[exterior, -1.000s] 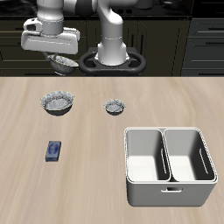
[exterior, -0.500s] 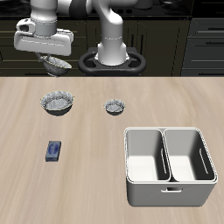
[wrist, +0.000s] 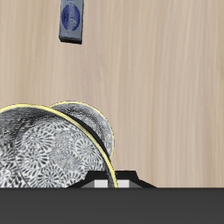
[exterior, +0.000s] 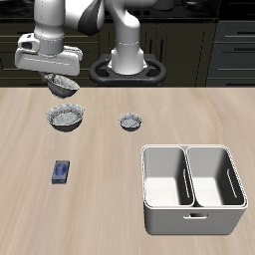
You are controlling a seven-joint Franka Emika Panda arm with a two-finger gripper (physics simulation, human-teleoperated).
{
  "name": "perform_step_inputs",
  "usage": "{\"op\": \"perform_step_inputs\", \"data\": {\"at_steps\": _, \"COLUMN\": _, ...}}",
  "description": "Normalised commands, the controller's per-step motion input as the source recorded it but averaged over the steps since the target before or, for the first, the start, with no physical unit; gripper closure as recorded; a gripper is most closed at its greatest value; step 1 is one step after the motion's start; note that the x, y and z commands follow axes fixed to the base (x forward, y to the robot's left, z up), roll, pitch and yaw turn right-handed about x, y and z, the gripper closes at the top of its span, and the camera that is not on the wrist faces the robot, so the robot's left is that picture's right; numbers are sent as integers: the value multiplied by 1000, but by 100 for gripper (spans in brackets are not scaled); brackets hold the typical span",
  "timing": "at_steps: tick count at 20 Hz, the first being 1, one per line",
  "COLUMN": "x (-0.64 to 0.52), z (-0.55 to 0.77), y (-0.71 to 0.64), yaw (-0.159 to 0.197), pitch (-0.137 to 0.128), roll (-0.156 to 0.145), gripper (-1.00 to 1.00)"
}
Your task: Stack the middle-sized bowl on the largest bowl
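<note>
The largest bowl point(exterior: 67, 118), grey with a crinkled pale rim, sits on the table toward the back. My gripper point(exterior: 58, 78) is shut on the middle-sized bowl point(exterior: 63, 84) and holds it tilted in the air, above and slightly behind the largest bowl. In the wrist view the held middle-sized bowl point(wrist: 39, 153) fills the near field, and part of the largest bowl point(wrist: 94, 124) shows just past its rim. The two bowls are apart.
The smallest grey bowl point(exterior: 130, 122) sits beside the largest bowl. A white two-compartment bin point(exterior: 192, 187) stands near the table's front edge. A small blue object point(exterior: 62, 171) lies in front of the largest bowl and also shows in the wrist view point(wrist: 72, 19).
My gripper has carried the middle-sized bowl sideways and downward, ending closer above the largest bowl. Nothing on the table has moved.
</note>
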Motion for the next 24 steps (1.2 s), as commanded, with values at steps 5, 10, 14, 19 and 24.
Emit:
{"op": "perform_step_inputs", "data": {"at_steps": 5, "x": 98, "z": -357, "y": 5, "yaw": 11, "pitch": 52, "roll": -2, "gripper": 100}}
{"op": "perform_step_inputs", "data": {"at_steps": 10, "x": 118, "z": -482, "y": 42, "yaw": 5, "pitch": 71, "roll": -18, "gripper": 100}}
{"op": "perform_step_inputs", "data": {"at_steps": 14, "x": 9, "z": -259, "y": -46, "yaw": 2, "pitch": 40, "roll": -30, "gripper": 100}}
{"op": "perform_step_inputs", "data": {"at_steps": 19, "x": -27, "z": -307, "y": 9, "yaw": 88, "pitch": 48, "roll": -58, "gripper": -100}}
{"op": "perform_step_inputs", "data": {"at_steps": 24, "x": -141, "z": -75, "y": 221, "yaw": -24, "pitch": 26, "roll": 31, "gripper": -100}}
